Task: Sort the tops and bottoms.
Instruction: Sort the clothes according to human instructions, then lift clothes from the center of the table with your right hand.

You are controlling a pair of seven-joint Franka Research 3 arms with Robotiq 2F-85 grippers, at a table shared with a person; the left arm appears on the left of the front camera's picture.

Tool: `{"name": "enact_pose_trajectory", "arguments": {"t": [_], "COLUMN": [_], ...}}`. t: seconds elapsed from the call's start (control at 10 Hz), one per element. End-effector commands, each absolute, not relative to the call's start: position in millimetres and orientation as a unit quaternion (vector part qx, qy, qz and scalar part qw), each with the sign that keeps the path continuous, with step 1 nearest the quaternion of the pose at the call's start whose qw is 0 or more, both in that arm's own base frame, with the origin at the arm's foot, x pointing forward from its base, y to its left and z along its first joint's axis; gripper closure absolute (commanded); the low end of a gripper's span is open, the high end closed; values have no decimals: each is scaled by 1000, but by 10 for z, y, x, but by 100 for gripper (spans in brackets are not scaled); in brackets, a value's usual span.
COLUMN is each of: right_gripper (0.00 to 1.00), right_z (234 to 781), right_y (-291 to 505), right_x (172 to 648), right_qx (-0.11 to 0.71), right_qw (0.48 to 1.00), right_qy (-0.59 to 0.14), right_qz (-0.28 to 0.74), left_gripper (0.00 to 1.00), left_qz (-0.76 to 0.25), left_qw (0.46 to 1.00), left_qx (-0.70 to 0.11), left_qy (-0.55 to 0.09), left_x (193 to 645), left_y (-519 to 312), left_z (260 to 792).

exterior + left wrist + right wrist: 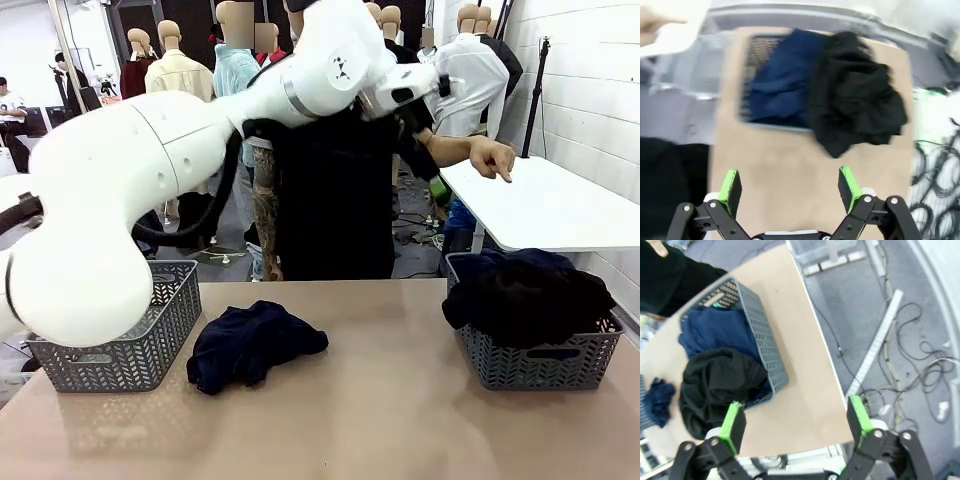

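A black garment [525, 295] lies heaped over the grey basket [540, 365] on the right and hangs over its near rim, with a navy garment [780, 80] under it. Another navy garment [255, 345] lies crumpled on the table between the two baskets. My left arm [330, 70] reaches high across the middle. Its gripper [790, 187] hangs open and empty well above that basket and the black garment [855, 100]. My right gripper [797, 422] is also open and empty, high over the table's right edge beside the basket [765, 350]. Which garments are bottoms can't be told.
A second grey basket [150, 340] stands at the table's left, partly behind my left arm. A person in black stands at the far side, one hand [492, 158] pointing down at a white side table [560, 205]. Cables lie on the floor [900, 350] to the right.
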State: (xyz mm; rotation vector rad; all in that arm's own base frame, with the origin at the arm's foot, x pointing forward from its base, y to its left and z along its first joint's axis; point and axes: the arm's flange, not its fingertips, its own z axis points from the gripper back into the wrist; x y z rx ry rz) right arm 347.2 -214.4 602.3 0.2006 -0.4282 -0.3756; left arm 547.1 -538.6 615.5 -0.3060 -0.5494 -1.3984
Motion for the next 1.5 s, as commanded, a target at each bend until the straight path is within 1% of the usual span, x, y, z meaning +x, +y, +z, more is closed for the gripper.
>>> {"name": "enact_pose_trajectory", "arguments": {"t": [0.0,0.1,0.2,0.3,0.4,1.1,1.2,1.4], "right_gripper": [0,0,0,0,0,0,0,0], "right_z": [6024,6024,6024,6024,6024,6024,6024,6024], "right_y": [-2155,-2155,-2155,-2155,-2155,-2155,-2155,-2155], "right_x": [3467,3467,3467,3467,3467,3467,3467,3467], "right_qx": [91,91,91,91,91,91,91,91], "right_qw": [958,958,958,958,958,958,958,958], "right_qy": [-206,-206,-206,-206,-206,-206,-206,-206], "right_qz": [-179,-179,-179,-179,-179,-179,-179,-179], "left_gripper": [0,0,0,0,0,0,0,0], "left_qz": [-505,-445,-408,-414,-456,-451,-430,-319], "left_qw": [825,866,888,882,856,860,872,919], "left_qx": [-62,-59,-39,-56,-44,-46,-11,27], "left_qy": [-248,-219,-208,-219,-241,-236,-232,-229], "left_x": [5286,5197,5077,4949,5849,5830,5893,5852], "left_y": [-4940,-4595,-4301,-4191,-4912,-4921,-4589,-3560], "left_z": [5899,5731,5609,5504,6160,6156,6045,5823]}}
